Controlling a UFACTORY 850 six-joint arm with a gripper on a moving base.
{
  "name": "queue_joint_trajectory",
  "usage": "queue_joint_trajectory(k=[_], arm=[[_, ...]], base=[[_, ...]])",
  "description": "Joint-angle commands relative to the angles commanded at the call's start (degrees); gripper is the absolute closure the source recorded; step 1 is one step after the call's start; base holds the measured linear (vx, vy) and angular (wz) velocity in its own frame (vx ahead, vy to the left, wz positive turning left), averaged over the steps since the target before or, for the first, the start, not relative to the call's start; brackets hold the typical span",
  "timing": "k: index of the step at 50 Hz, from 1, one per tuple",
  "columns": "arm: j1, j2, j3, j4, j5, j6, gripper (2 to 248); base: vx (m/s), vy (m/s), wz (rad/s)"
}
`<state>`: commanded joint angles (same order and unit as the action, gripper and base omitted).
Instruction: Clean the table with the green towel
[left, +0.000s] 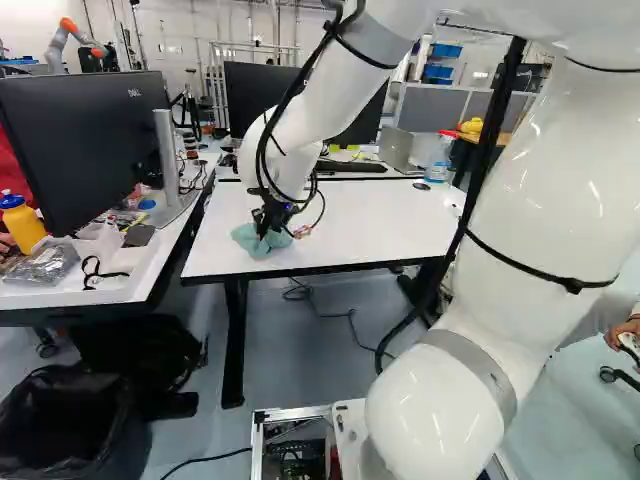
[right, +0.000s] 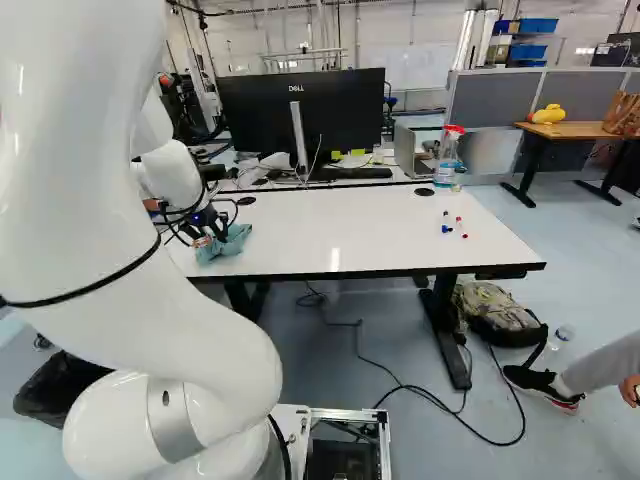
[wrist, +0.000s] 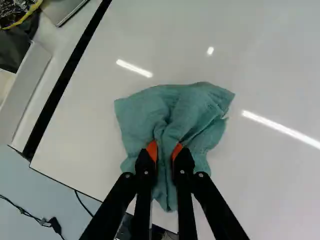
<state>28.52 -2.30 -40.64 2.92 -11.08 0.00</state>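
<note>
While the pincer (left: 268, 220) hangs low over the near left part of the white counter (left: 350, 225), it is clenched on the green towel (left: 248, 240), an orange pad (wrist: 152, 150) pressing each side of a raised fold. The cloth lies bunched on the counter, spreading out ahead of the pincer (wrist: 165, 151) and to both sides of it, with a narrow tail running back between the fingers. That tail ends close to the near edge; the left edge, a dark band, is a little farther off, and the two meet at a corner to the near left.

Beyond the left edge stands a tray (left: 120, 285) with a crumpled bag (left: 42, 266) in it. To the right, the white surface runs on, wide and level, as far as a few small red and blue pieces (right: 446, 228). A round black disc (right: 424, 191) sits by the far edge, and a spray bottle (right: 447, 160) with a red top stands at the far right.

Pale lettering marks the back of the far monitor (right: 345, 110) and a corner of the left monitor (left: 70, 150); the spray bottle bears a label, too small to make out.
</note>
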Motion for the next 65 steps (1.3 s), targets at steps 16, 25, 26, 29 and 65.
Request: queue_joint_trajectory(k=[16,25,26,29,65], arm=[[1.81,4.02,4.15,0.00,0.00,0.00,199],[1.34,6.17,6.29,0.00,0.00,0.00,199],[1.16,6.31,6.43,0.00,0.00,0.00,199],[0.57,6.74,6.84,0.00,0.00,0.00,199],[-5.37,2.53,2.66,0.00,0.00,0.00,199]], base=[[0.000,0.000,0.000],[0.000,0.000,0.000],[0.000,0.000,0.000],[0.000,0.000,0.000],[0.000,0.000,0.000]])
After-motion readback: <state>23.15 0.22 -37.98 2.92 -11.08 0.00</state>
